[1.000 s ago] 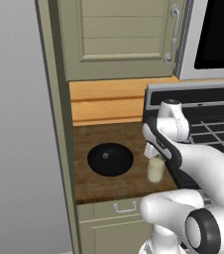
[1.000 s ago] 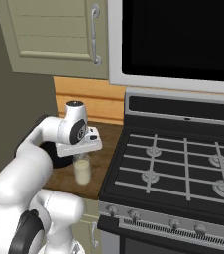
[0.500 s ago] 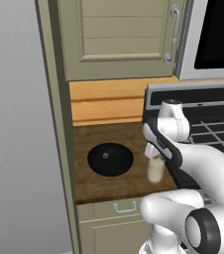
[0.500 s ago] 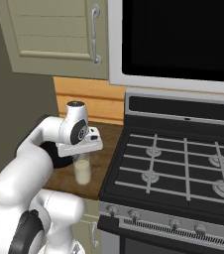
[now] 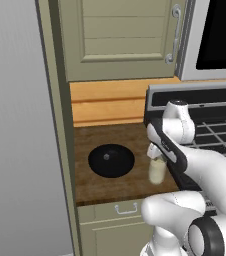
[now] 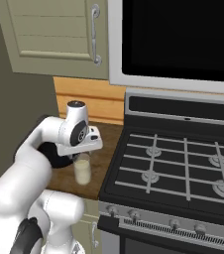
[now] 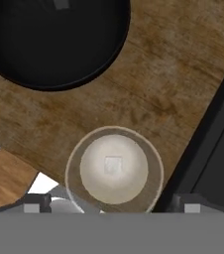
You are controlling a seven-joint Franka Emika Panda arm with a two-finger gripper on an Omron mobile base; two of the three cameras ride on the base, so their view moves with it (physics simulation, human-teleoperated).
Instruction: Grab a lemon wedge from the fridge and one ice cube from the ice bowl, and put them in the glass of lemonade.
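The glass of lemonade (image 5: 156, 170) stands on the wooden counter (image 5: 110, 187) beside the stove. My gripper (image 5: 155, 151) hangs straight above the glass, open, with nothing between its fingers. In the hand view I look down into the glass (image 7: 115, 169); a small pale square, the ice cube (image 7: 113, 165), lies in the creamy liquid. The fingertips (image 7: 32, 204) stand wide apart on either side of the rim. The black ice bowl (image 5: 111, 160) sits left of the glass, with a grey spot at its centre. The lemon wedge is out of view. The fridge's grey side (image 5: 15, 130) rises at the left.
A black gas stove (image 6: 183, 168) borders the counter on the right, with a dark microwave (image 6: 183, 39) above it. Beige panelled cabinet doors (image 5: 120, 40) hang over the counter and a drawer (image 5: 125, 210) lies below it. The arm's white links (image 6: 29, 168) cross the counter's front.
The jaws have spread from nearly shut to wide open over the glass. The arm has shifted slightly; the glass and the bowl have stayed where they were.
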